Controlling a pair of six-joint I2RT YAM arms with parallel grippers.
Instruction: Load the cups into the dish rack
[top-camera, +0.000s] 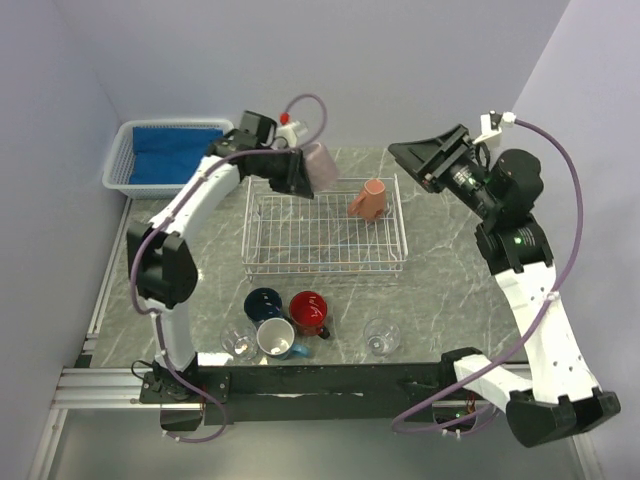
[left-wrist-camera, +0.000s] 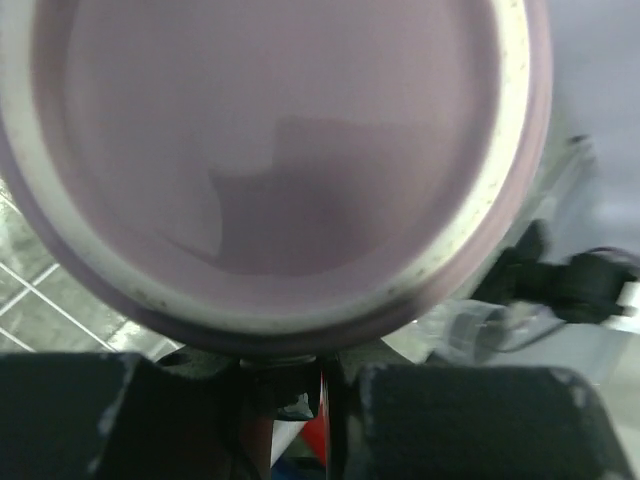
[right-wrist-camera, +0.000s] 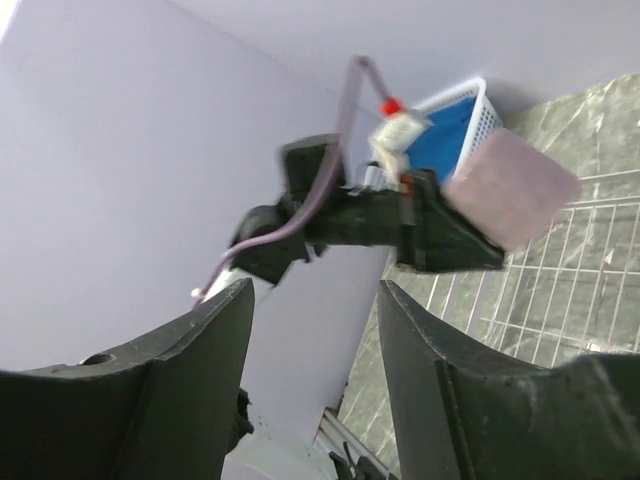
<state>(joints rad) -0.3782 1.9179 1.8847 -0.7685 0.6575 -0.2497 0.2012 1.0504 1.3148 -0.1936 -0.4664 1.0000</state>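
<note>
- The mauve mug fills the left wrist view, base toward the lens, pale foot ring and glazed underside plain to see.
- The left claw is clamped on that mug; its dark fingers show along the bottom edge of the view.
- From above, the left claw holds the mug over the middle of the far edge of the dish rack. The mug seems to hang clear of the wires, though the right wrist view of it is blurred.
- The rack stands mid-table, and a salmon mug lies tilted inside it near the far right corner.
- The right claw hangs in the air beyond the rack's right end, jaws spread and nothing between them.
- On the table in front of the rack, a navy mug and a red mug sit side by side.
- Nearer the arm bases stand a light blue mug, white inside, and just left of it a clear glass.
- A second glass stands apart to the right.
- A white basket holding a blue cloth sits at the far left corner.
</note>
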